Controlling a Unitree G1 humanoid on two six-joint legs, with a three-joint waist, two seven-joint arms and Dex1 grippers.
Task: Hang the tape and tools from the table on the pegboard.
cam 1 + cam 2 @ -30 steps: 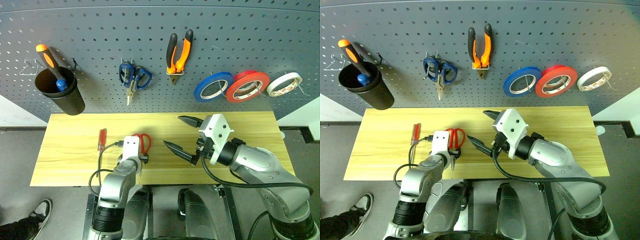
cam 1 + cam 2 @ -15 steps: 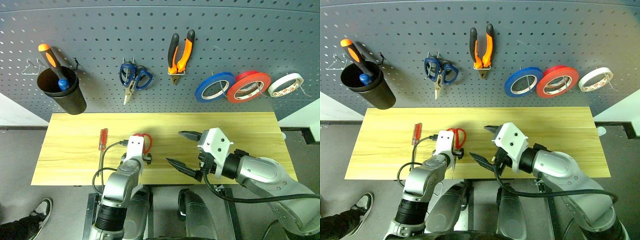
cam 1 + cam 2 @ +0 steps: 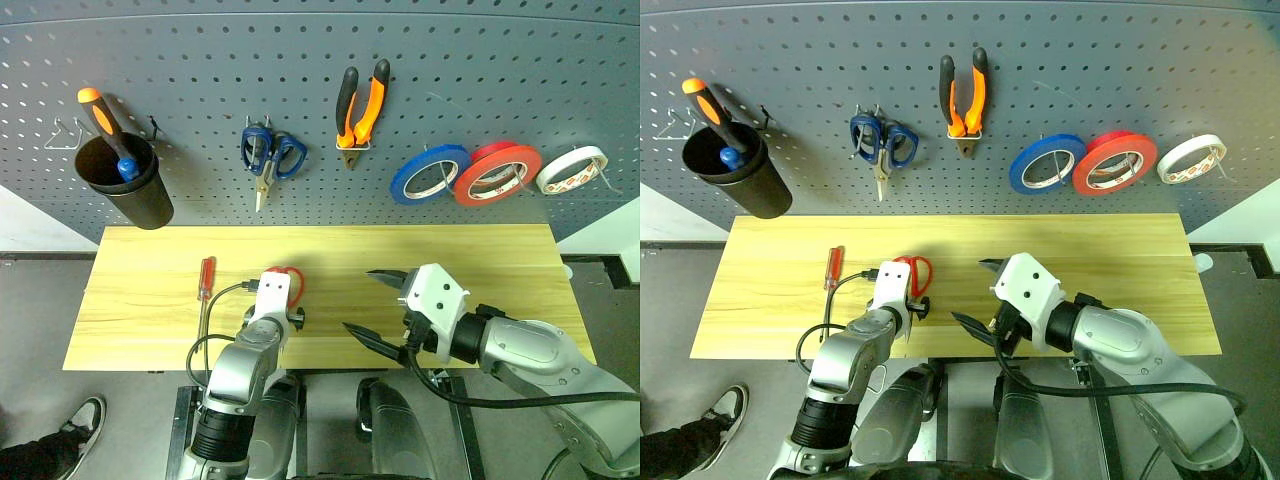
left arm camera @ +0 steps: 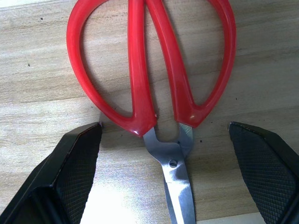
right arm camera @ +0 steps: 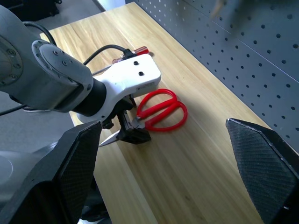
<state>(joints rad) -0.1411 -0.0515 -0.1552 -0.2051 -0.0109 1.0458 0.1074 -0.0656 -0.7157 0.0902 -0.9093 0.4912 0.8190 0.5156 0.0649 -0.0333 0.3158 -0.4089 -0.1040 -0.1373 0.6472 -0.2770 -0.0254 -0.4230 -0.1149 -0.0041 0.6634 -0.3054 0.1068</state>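
The right end effector (image 3: 378, 305), fingers apart and empty, has been drawn back nearer the table's (image 3: 480, 255) near edge. The left end effector (image 4: 168, 172), fingers apart, is kept straddling the red scissors (image 4: 154, 70), which lie flat at the table's near centre.

Between my left fingers (image 4: 70, 172), black with a cross-hatched grip, I see scissors (image 4: 154, 88): glossy red plastic handles, bright smooth metal blades, on the matt grained wood table (image 4: 42, 88).
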